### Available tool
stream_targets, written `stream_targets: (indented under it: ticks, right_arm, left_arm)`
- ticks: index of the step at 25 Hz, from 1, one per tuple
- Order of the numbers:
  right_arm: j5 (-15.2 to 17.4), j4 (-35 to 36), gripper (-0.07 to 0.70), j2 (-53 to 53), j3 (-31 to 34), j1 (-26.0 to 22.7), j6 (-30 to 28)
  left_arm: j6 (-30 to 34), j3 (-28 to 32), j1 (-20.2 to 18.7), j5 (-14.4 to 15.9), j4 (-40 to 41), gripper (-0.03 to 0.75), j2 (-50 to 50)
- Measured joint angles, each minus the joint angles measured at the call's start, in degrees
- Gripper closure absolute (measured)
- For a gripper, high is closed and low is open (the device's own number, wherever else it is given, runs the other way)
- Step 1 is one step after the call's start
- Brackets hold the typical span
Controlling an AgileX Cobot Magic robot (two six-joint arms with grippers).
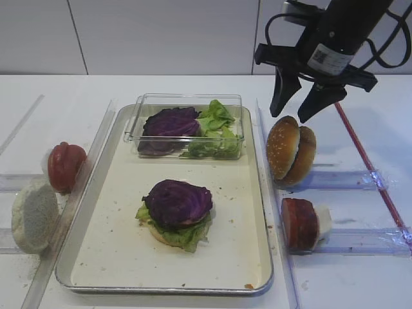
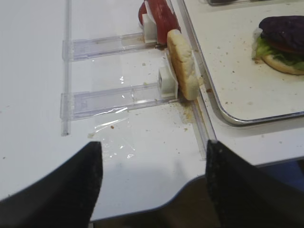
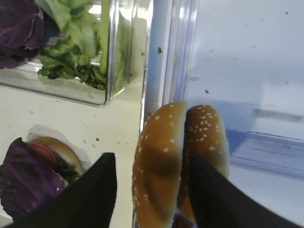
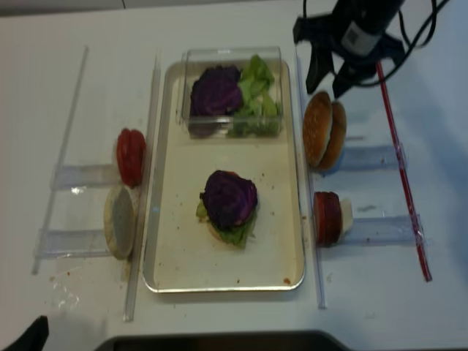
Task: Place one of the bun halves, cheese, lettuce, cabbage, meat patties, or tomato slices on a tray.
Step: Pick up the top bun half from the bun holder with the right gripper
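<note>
While the bun halves [image 1: 291, 150] stand on edge side by side just right of the tray [image 1: 259, 193], the right gripper [image 1: 301, 96] is poised above them, jaws parted and empty. Soft, light, easily crushed — a gentle hold across one dome's opposite faces is advised.

Two sesame-speckled bun halves [image 1: 291, 151] stood on edge, pressed together, just right of the silver-rimmed tray [image 1: 261, 212], whose cream floor held a stack of purple cabbage [image 1: 177, 201] over lettuce [image 1: 188, 237], while meat patties [image 1: 299, 223] and tomato slices [image 1: 65, 166] stood upright outside it.
</note>
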Motion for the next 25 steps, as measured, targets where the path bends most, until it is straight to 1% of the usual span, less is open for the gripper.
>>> stream_targets:
  ticks: [5, 13, 18, 21, 25]
  right_arm:
    - [-0.14, -0.36, 0.286, 0.49, 0.00, 0.00, 0.00]
    - [-0.25, -0.51, 0.289, 0.49, 0.11, 0.00, 0.00]
    - [-0.37, 0.42, 0.289, 0.53, 2.28, 0.00, -1.08]
    - [-0.47, 0.69, 0.289, 0.53, 2.36, 0.00, -1.19]
    - [-0.58, 0.69, 0.302, 0.53, 2.36, 1.02, -1.19]
  left_arm:
    - [0.00, 0.00, 0.00, 0.00, 0.00, 0.287, 0.00]
    - [0.00, 0.00, 0.00, 0.00, 0.00, 0.286, 0.00]
    - [0.00, 0.00, 0.00, 0.00, 0.00, 0.287, 0.00]
    - [0.00, 0.00, 0.00, 0.00, 0.00, 0.286, 0.00]
    - [0.00, 0.00, 0.00, 0.00, 0.00, 0.287, 0.00]
